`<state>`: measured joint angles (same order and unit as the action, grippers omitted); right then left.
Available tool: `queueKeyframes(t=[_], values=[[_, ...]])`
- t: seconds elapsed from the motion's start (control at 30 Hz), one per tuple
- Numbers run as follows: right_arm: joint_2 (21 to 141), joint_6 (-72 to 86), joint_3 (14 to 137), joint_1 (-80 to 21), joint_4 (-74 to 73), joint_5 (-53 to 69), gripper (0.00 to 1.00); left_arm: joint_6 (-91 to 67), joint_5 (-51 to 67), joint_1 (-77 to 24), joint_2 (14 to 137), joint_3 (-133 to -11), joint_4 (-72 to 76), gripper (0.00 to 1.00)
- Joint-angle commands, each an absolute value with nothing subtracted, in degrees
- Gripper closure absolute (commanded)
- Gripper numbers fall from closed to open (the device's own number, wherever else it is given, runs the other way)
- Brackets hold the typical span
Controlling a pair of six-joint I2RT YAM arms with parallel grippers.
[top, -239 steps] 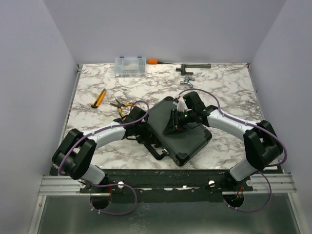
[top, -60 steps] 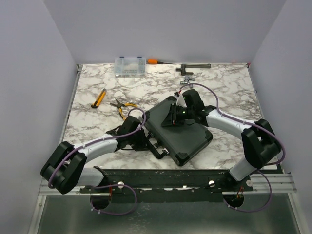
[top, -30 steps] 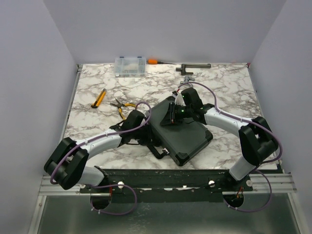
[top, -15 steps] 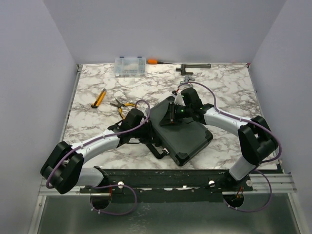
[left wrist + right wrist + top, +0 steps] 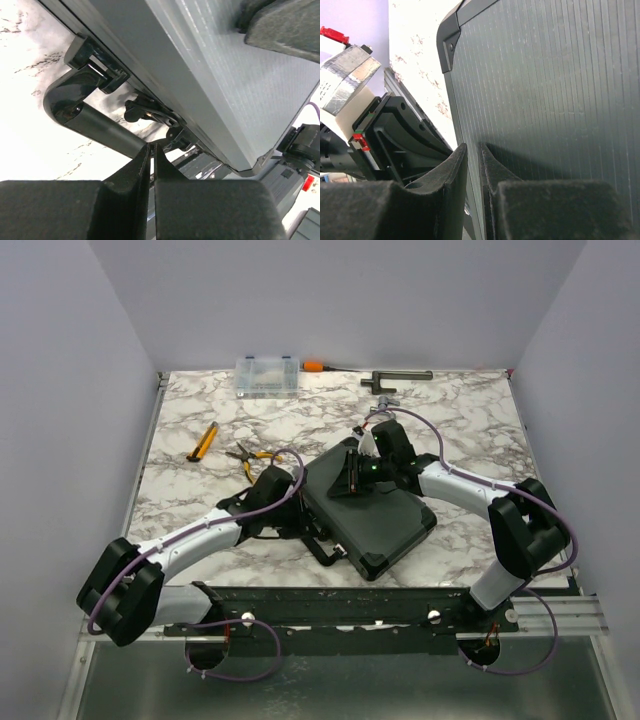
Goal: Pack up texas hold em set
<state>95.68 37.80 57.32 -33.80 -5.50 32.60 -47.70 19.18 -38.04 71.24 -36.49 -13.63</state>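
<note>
The black hard case (image 5: 372,508) lies shut and turned at an angle near the table's front. Its handle (image 5: 322,550) sticks out at the near left. Chip rolls and card decks are hidden. My left gripper (image 5: 300,514) is shut and empty at the case's left side. In the left wrist view the left gripper (image 5: 151,146) points at the handle (image 5: 90,120) and a latch (image 5: 150,111) under the lid edge. My right gripper (image 5: 351,480) is shut and rests on the lid's far left part. In the right wrist view the right gripper (image 5: 473,148) sits by the ribbed lid (image 5: 560,75) edge.
A clear organizer box (image 5: 267,376) and an orange-handled screwdriver (image 5: 318,366) lie at the back. A dark metal tool (image 5: 397,377) and a small clamp (image 5: 385,406) lie back right. Orange-handled pliers (image 5: 250,458) and an orange knife (image 5: 204,441) lie left of the case.
My left arm's elbow has swung outward and down while its gripper stays at the case's left side. My right gripper has slid a little toward the lid's far left. The case has not moved.
</note>
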Motion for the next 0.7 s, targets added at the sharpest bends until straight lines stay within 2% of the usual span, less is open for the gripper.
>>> queueKeyframes(t=[0.0, 0.07, 0.67], values=[[101.79, 32.10, 51.46, -34.10, -21.21, 22.49, 0.79, -46.89, 16.00, -38.86, 72.96, -35.89, -15.37, 0.98], [101.48, 32.08, 51.41, -34.10, -21.61, 22.24, 0.80, -47.46, 16.27, -39.05, 74.54, -35.92, -13.85, 1.00], [101.51, 32.23, 50.15, -34.07, -21.76, 22.85, 0.81, -54.57, 14.75, -40.01, 84.07, -38.11, -11.40, 1.00]])
